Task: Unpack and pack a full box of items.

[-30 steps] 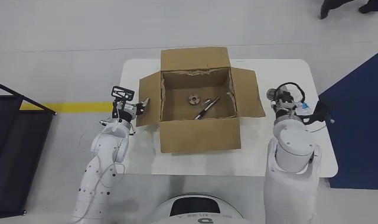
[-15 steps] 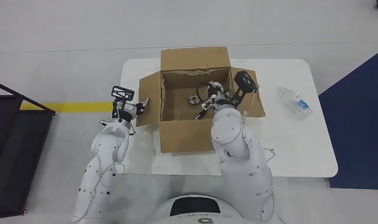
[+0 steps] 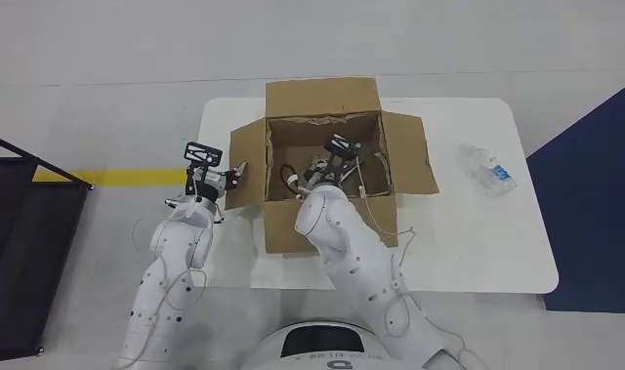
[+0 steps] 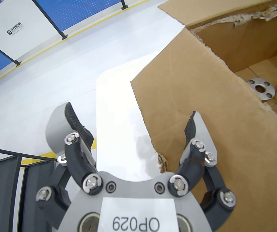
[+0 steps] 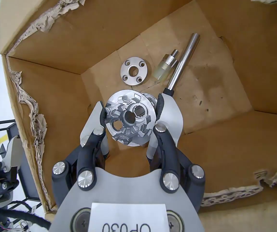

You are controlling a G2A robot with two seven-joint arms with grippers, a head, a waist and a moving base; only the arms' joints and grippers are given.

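An open cardboard box [image 3: 330, 222] stands mid-table. My right gripper [image 5: 130, 112] is down inside it, shut on a toothed metal disc [image 5: 128, 121] well above the box floor. On that floor lie a flat round flange [image 5: 135, 70], a small yellowish cylinder with a threaded stud [image 5: 165, 66] and a steel rod [image 5: 183, 61]. My left gripper [image 4: 131, 121] stands open and holds nothing, just outside the box's left flap [image 4: 201, 112]. From above, the left gripper [image 3: 237, 172] sits at the flap's edge, and the right arm covers the box's near middle.
A clear plastic bottle [image 3: 486, 169] lies on the white table [image 3: 508, 243] right of the box. A black rack [image 3: 29, 243] stands off the table's left side. Torn paper tape hangs along the box rims.
The right arm swung from the bottle at the table's right over into the box, leaving the bottle lying on the table. The left arm has kept still.
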